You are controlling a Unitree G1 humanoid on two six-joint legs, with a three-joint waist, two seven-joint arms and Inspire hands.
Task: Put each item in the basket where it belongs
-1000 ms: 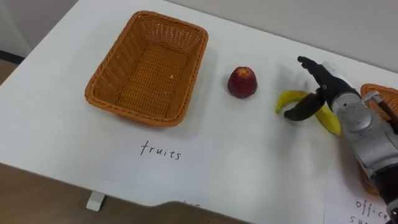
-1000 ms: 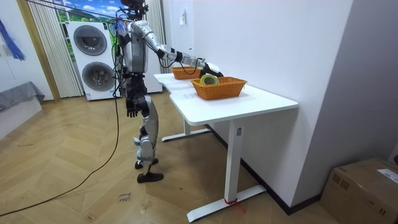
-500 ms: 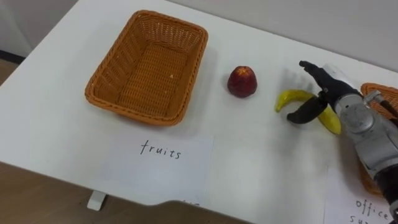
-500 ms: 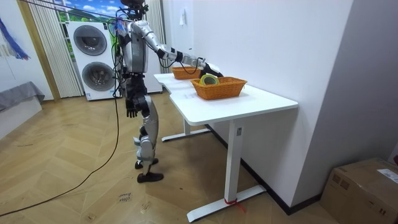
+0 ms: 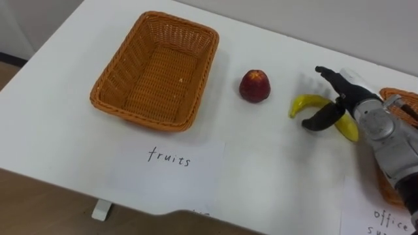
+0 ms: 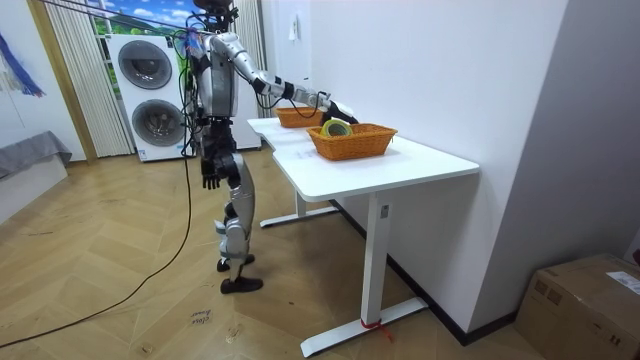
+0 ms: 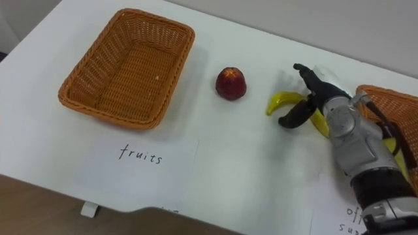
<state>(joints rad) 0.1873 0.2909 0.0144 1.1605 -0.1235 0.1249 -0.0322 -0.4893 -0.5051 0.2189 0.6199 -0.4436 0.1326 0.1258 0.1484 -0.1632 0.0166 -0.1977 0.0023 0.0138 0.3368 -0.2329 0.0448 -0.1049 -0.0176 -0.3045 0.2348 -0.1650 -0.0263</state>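
Wicker fruit basket (image 5: 108,81) sits empty at the far left of the white table (image 5: 59,130). The red apple (image 5: 254,86) is to its right and the banana (image 5: 304,103) further right again. My right hand (image 5: 353,104) has crept slightly rightward across the banana, which hasn't budged. My fingers reach over its far side and my thumb hooks the near side, not yet clamped. Closing comes next, I judge. My left hand (image 6: 210,176) hangs at my side; it is open.
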